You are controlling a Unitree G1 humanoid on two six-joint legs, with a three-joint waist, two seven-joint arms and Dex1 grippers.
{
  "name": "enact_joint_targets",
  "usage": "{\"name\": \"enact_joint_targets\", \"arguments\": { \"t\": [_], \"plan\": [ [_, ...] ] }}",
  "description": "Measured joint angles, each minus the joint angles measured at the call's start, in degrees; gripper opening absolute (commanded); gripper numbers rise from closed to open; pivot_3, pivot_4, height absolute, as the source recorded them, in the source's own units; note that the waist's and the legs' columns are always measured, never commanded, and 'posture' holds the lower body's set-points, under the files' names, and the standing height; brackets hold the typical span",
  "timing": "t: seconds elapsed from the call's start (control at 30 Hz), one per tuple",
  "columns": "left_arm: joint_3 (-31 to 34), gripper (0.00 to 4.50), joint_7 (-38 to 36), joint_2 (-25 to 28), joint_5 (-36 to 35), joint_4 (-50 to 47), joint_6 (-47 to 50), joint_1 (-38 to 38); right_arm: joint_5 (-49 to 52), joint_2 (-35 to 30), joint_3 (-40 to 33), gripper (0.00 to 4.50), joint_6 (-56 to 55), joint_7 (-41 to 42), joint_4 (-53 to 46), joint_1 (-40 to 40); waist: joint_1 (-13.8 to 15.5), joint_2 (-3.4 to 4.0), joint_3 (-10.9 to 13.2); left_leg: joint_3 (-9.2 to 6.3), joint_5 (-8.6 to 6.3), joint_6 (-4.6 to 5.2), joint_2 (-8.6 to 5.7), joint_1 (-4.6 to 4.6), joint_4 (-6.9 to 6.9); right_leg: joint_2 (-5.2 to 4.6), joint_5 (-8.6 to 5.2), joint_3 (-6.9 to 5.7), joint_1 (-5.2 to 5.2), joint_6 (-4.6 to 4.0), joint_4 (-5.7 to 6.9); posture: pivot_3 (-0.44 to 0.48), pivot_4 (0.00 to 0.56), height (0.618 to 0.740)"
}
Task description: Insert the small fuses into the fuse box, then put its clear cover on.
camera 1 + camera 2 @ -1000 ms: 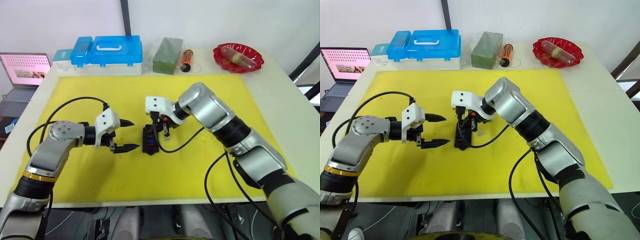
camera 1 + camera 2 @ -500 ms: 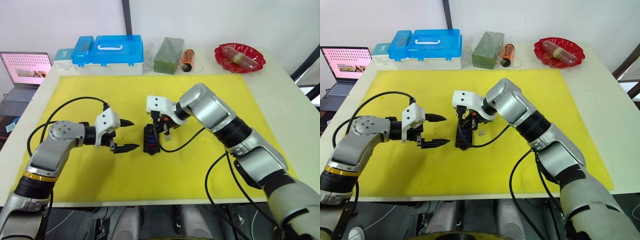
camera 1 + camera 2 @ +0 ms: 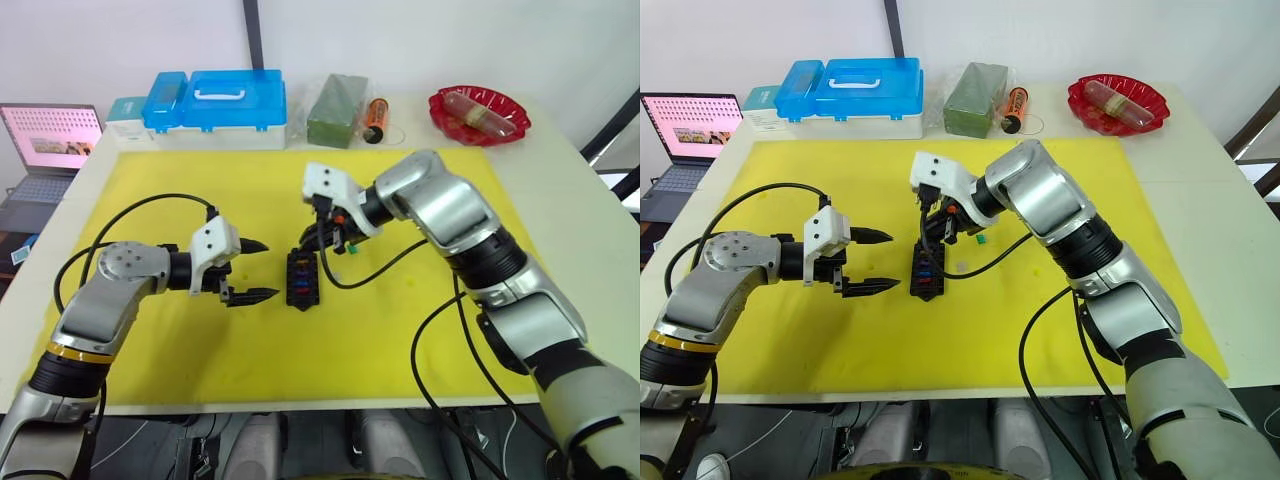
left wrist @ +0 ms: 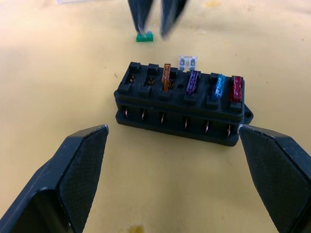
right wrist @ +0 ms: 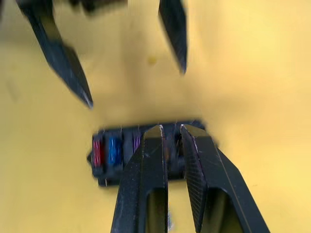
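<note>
The table (image 3: 560,190) carries a yellow mat (image 3: 400,330), and at its far edge stand a blue lidded case (image 3: 215,105), a green block in a clear bag (image 3: 335,112), an orange cylinder (image 3: 375,118) and a red dish (image 3: 478,115). A laptop (image 3: 45,150) sits off the table's left side, cut off by the frame.

The left pincer (image 3: 258,270) lies low over the mat just left of the fuse box (image 3: 301,279), its 2 fingers spread wide with nothing between them. The right pincer (image 3: 937,228) hangs just above the far end of the fuse box; in the right wrist view its fingers (image 5: 146,160) stand nearly together with only a thin gap, and whether anything is pinched there cannot be made out.

The fuse box sits near the mat's middle. In the left wrist view it (image 4: 182,109) shows 6 slots on top: 4 hold fuses, orange (image 4: 166,77), purple (image 4: 193,81), blue (image 4: 219,86) and red (image 4: 236,88); the 2 slots at the other end look unfilled. A grey fuse (image 4: 187,60) lies on the mat just beside the box, and a green fuse (image 4: 144,37) lies a little farther off, near the right pincer's tips. A pale, clear-looking edge at the top of the left wrist view is cut off and cannot be identified.
</note>
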Motion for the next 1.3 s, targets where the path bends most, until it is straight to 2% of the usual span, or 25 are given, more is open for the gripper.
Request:
{"name": "enact_joint_targets", "arguments": {
  "t": [0.03, 0.1, 0.3, 0.63, 0.87, 1.3],
  "plan": [
    [0.0, 4.5, 0.0, 0.0, 0.0, 0.0, 0.0, 0.0, 1.2, 0.5, -1.6, 0.24, -0.2, -1.1, -1.2, 1.9, 0.0, 0.0, 0.0, 0.0, 0.0, 0.0, 0.0, -0.01, 0.0, 0.0, 0.0, 0.0, 0.0, 0.0, -0.01, 0.0, 0.15, 0.74],
    [0.0, 4.5, 0.0, 0.0, 0.0, 0.2, 0.0, 0.0, 3.1, 1.9, -3.6, 0.03, -0.3, -3.3, -2.5, 5.4, 0.0, 0.0, 0.0, 0.01, 0.0, 0.0, 0.0, -0.01, 0.01, -0.01, 0.0, 0.0, 0.0, 0.01, 0.0, 0.0, 0.15, 0.74],
    [0.0, 4.5, -0.1, 0.1, 0.0, 0.3, 0.0, -0.3, 5.8, 4.1, -8.2, 0.03, -3.5, -9.4, -4.5, 12.4, 0.0, 0.01, 0.0, 0.0, 0.0, 0.0, 0.0, -0.01, 0.01, 0.0, 0.0, 0.0, 0.0, 0.0, 0.0, 0.0, 0.15, 0.74],
    [0.0, 4.5, -0.7, 0.1, 0.0, 0.9, 0.1, -0.8, 7.5, 6.8, -9.1, 0.03, -9.8, -13.8, -1.0, 20.1, -0.1, 0.01, 0.0, 0.02, 0.0, 0.0, 0.0, -0.01, 0.01, 0.0, 0.0, 0.0, 0.0, 0.0, 0.0, 0.0, 0.15, 0.74],
    [0.0, 4.5, -0.9, 0.2, 0.0, 0.9, 0.1, -1.0, 7.2, 6.8, -8.7, 0.03, -13.6, -14.2, 2.1, 20.4, -0.1, 0.01, 0.0, 0.01, 0.0, 0.0, 0.0, 0.0, 0.0, 0.02, 0.0, 0.01, 0.0, 0.0, 0.0, 0.0, 0.15, 0.74],
    [0.1, 4.5, -0.6, 0.8, 0.0, 0.8, 0.2, -0.9, 3.1, 5.0, -3.4, 0.03, -15.7, -13.7, 3.4, 18.4, -0.1, 0.01, -0.3, 0.01, 0.0, 0.0, 0.0, 0.13, 0.0, 0.01, -0.01, 0.0, 0.16, 0.0, 0.0, 0.0, 0.15, 0.74]
  ]
}}
